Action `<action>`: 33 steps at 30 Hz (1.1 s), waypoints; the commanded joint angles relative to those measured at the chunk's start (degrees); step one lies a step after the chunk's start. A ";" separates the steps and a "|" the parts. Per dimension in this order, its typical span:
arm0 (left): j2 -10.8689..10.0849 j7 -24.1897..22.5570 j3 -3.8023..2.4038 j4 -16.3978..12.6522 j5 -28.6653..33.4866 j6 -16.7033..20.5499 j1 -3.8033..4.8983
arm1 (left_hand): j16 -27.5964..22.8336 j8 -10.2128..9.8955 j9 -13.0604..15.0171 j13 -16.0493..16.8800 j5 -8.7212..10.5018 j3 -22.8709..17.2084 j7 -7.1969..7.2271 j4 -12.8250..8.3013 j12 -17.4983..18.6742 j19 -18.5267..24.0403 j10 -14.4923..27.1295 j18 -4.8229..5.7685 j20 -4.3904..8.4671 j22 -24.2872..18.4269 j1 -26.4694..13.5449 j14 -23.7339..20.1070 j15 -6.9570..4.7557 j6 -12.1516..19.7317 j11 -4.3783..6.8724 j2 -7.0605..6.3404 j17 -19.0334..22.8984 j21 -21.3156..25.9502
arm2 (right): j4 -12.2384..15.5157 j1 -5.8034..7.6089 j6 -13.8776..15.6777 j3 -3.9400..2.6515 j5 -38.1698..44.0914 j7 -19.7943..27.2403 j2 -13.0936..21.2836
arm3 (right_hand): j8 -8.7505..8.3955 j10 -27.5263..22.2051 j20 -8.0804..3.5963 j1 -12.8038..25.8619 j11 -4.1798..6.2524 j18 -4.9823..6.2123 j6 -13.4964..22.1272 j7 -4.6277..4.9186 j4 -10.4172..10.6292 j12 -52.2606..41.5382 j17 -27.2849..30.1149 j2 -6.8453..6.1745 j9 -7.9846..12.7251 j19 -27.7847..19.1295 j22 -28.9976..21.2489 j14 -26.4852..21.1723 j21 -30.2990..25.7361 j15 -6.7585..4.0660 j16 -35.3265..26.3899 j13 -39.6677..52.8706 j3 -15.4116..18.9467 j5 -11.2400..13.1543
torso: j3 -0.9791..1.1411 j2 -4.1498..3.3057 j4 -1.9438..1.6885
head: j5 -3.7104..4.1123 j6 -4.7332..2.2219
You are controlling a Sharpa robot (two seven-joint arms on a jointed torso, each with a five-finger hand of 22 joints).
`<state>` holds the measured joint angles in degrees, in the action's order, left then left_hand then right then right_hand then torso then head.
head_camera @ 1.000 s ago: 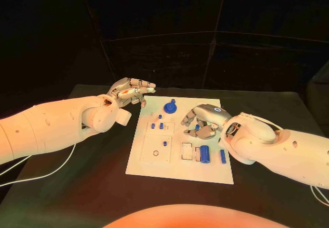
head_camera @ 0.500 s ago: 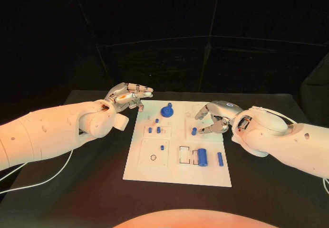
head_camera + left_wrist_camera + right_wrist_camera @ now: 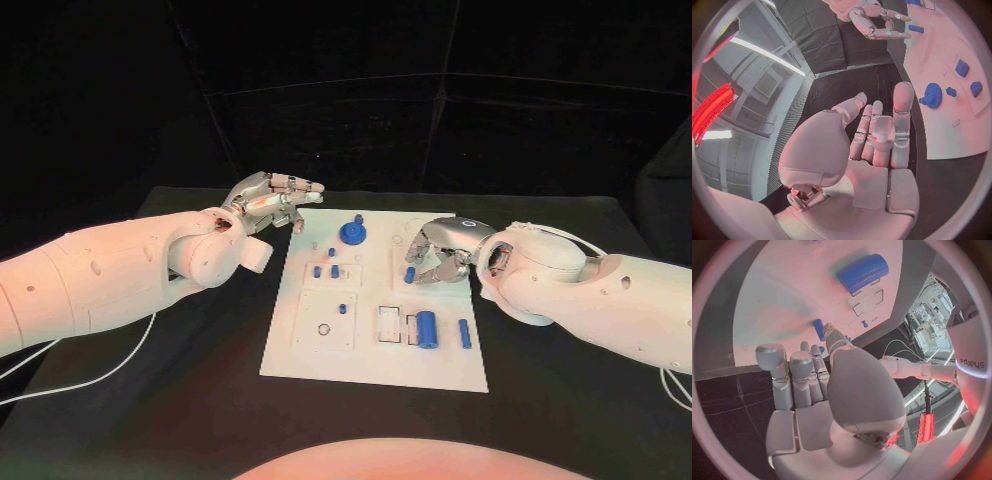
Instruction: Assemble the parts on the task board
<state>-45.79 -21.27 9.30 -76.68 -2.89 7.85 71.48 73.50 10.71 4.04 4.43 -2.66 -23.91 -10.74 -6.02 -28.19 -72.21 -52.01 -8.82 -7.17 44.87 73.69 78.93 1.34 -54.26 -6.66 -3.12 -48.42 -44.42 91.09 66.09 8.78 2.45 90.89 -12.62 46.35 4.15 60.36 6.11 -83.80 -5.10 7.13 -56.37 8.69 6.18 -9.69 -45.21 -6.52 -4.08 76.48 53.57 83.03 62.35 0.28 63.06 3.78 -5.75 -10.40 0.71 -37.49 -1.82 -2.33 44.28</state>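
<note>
Currently the task board (image 3: 378,352) lies at table centre w/ most parts apparently not yet in final positions; judged status: early-to-mid assembly. A blue gear (image 3: 353,235) sits near the board's far edge, small blue pegs (image 3: 326,270) stand nearby, a large blue cylinder (image 3: 427,326) rests beside an open rectangular slot (image 3: 391,323) toward the near side, and a thin blue pin (image 3: 464,333) lies next to it near the right edge. Whether gear and pegs are fully seated cannot be told. Right hand (image 3: 438,254) is over the board's right-centre area, fingers curled down just above a small blue part (image 3: 410,274); not touching it, and holding nothing. Left hand (image 3: 274,199) is raised off the board's far-left corner, fingers loosely bent and apart, holding nothing. Remaining work, est.: cylinder, pin and loose pieces to be inserted. Obstructions: none on the black table (image 3: 173,400); a white cable (image 3: 101,365) trails at the left side, well apart from the board.
</note>
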 commanded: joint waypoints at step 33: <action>-0.04 0.17 -0.05 0.06 0.21 -0.82 0.08 | -0.06 0.15 -0.06 -0.12 -0.17 0.24 -0.10 0.03 -0.34 0.27 0.42 -1.06 0.08 0.24 -0.14 -0.29 0.13 0.37 -0.02 -0.22 -0.25 -0.27 | -1.45 -0.19 -1.20 0.01 5.42 -3.16 -2.74 | 0.42 10.43 -1.41 -2.05 1.48 -1.43 -8.15 -0.77 -4.49 1.26 -6.69 0.91 0.12 3.77 9.06 1.43 7.88 -1.58 5.92 0.16 -18.97 6.49 | 0.02 0.02 0.09 | -0.21 0.73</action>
<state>-45.84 -21.06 9.29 -76.61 -2.89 7.65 71.48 73.50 10.70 4.04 4.37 -2.66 -23.91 -10.74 -6.02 -28.19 -72.21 -52.01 -8.82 -7.17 45.06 73.69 78.93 1.34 -54.26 -6.66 -3.12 -48.65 -44.42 89.58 65.88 6.72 2.45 94.11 -14.11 43.58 4.81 69.14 4.71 -86.18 -4.88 6.19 -64.11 7.85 1.76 -8.75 -51.71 -5.35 -4.02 79.78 62.24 83.84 69.79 -0.94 68.59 4.01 -24.03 -3.96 0.74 -37.47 -1.70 -2.61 45.01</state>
